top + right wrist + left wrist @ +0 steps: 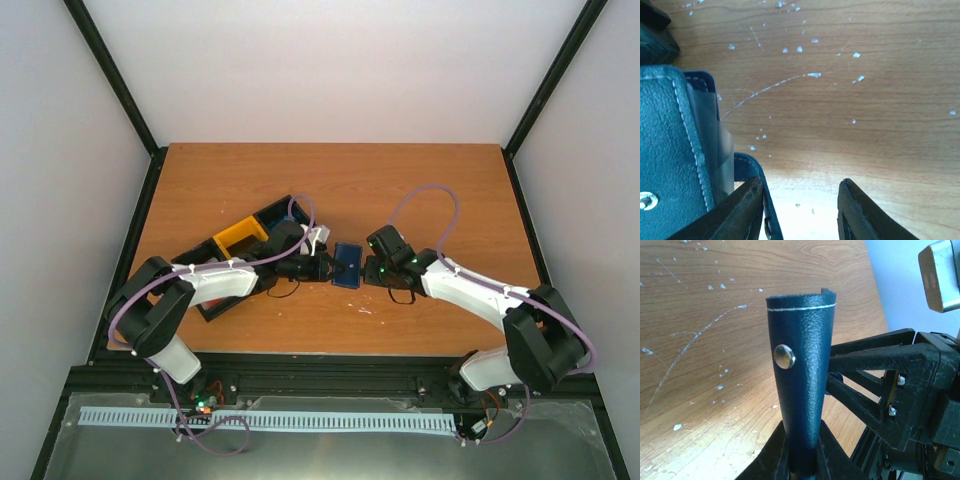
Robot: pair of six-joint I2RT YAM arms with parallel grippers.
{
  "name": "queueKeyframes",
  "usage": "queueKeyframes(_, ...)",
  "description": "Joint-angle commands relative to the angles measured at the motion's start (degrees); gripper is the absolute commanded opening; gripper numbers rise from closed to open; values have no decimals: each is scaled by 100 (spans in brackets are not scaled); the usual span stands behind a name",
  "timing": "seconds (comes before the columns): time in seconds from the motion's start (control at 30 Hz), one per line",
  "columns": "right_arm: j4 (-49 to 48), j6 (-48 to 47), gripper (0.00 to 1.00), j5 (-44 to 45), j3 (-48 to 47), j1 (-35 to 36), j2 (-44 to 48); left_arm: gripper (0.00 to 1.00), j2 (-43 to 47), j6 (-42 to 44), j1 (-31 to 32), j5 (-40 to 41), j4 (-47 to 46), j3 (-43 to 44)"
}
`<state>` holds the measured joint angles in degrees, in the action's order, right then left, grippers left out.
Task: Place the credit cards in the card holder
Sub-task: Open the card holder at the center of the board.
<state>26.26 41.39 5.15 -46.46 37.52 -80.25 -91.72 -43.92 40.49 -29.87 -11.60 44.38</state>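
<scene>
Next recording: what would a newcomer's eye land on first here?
Both arms meet over the middle of the brown wooden table, where the left gripper pinches a navy-blue folding card holder, its silver snap showing. The right gripper faces it, jaws apart with the edge of the holder's flap between them. A black-and-yellow compartment tray lies beyond the left arm.

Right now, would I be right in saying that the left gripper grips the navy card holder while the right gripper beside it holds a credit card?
Not quite: the right gripper holds no card. The right wrist view shows its jaws apart with the edge of the holder's flap between them. The left gripper does grip the navy card holder, with the right gripper beside it.
</scene>
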Motion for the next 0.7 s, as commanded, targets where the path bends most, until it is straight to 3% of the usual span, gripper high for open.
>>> queueKeyframes(0.0,-415,-17,40,-258,133,-42,319,1,203,204,-32,-46,-173,73)
queueKeyframes(0.4,-964,-43,22,-1046,515,-258,717,1,380,173,-51,-87,-193,47)
queueKeyframes(0.6,-854,-157,3,-1266,460,-268,720,1,442,93,-70,-37,-154,37)
queueKeyframes(0.63,-808,-204,3,-1291,436,-264,775,5,477,38,-78,23,-129,26)
queueKeyframes(0.67,-743,-233,3,-1279,416,-264,865,18,506,10,-78,93,-143,-2)
